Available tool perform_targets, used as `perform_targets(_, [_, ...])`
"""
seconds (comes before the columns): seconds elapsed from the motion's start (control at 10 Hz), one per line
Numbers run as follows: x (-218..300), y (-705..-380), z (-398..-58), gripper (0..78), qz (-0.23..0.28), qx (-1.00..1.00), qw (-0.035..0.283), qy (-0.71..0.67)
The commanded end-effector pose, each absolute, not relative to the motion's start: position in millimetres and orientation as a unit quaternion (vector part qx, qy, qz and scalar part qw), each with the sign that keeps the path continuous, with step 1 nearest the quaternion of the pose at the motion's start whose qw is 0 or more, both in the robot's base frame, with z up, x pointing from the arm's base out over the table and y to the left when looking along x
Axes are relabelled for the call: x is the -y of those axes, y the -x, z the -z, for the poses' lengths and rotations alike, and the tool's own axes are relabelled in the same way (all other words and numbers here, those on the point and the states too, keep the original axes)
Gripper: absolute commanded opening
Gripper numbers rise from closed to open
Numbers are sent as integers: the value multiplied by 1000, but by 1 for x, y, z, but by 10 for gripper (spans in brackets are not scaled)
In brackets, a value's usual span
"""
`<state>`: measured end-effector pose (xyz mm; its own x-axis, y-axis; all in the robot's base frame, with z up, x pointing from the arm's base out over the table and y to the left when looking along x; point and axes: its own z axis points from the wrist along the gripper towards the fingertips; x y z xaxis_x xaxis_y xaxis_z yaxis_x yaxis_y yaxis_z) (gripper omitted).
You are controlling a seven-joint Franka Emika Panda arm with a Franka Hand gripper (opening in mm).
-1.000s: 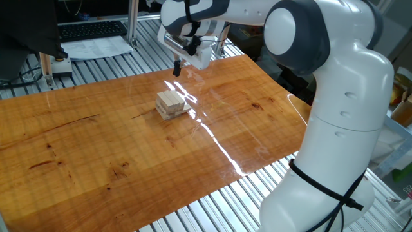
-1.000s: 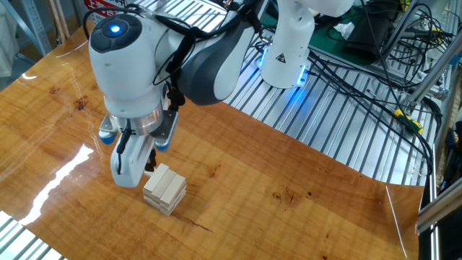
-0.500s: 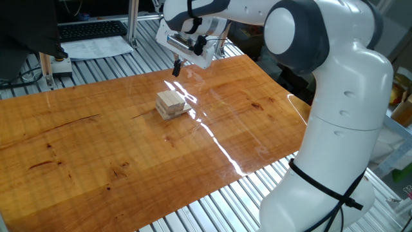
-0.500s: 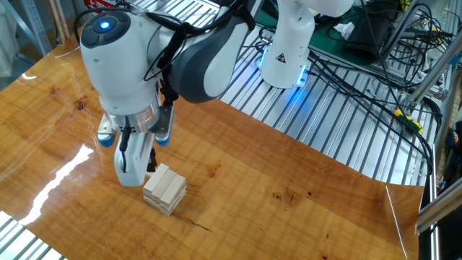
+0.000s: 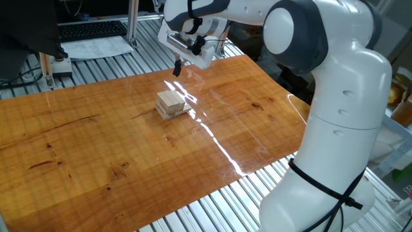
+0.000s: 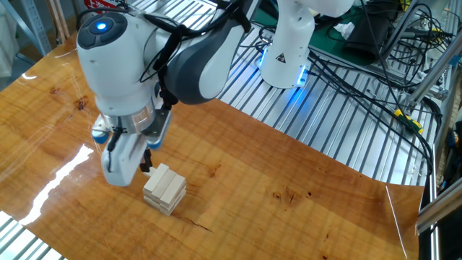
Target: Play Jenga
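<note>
A small low Jenga stack (image 5: 171,104) of pale wooden blocks in crossed layers stands on the wooden tabletop (image 5: 96,148); it also shows in the other fixed view (image 6: 164,189). My gripper (image 5: 176,68) hangs above the table just behind the stack, apart from it. In the other fixed view the gripper (image 6: 144,165) is right beside the stack's top, at its far-left side. The dark fingertips look close together with nothing between them. The fingers show below the arm's wrist.
The table (image 6: 289,180) sits on a ribbed aluminium frame (image 5: 193,216). A keyboard and papers (image 5: 90,35) lie beyond the far edge. In the other fixed view my arm's base (image 6: 287,50) with cables (image 6: 375,72) stands behind the table. My arm's large white body (image 5: 341,129) stands at the right edge.
The wrist has turned and shifted a little away from the stack. The stack has not moved.
</note>
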<state>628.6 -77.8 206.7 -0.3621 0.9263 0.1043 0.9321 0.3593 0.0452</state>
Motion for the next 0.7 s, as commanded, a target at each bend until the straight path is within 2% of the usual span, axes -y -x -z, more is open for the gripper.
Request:
perform_targets(0.1, [92,-639,-190,0,19,756,13,654])
perform_targets(0.4, [91,-646,-171,0,-2,730,-5,683])
perform_targets(0.7, [96,-649,-156,0,-8,726,-9,687])
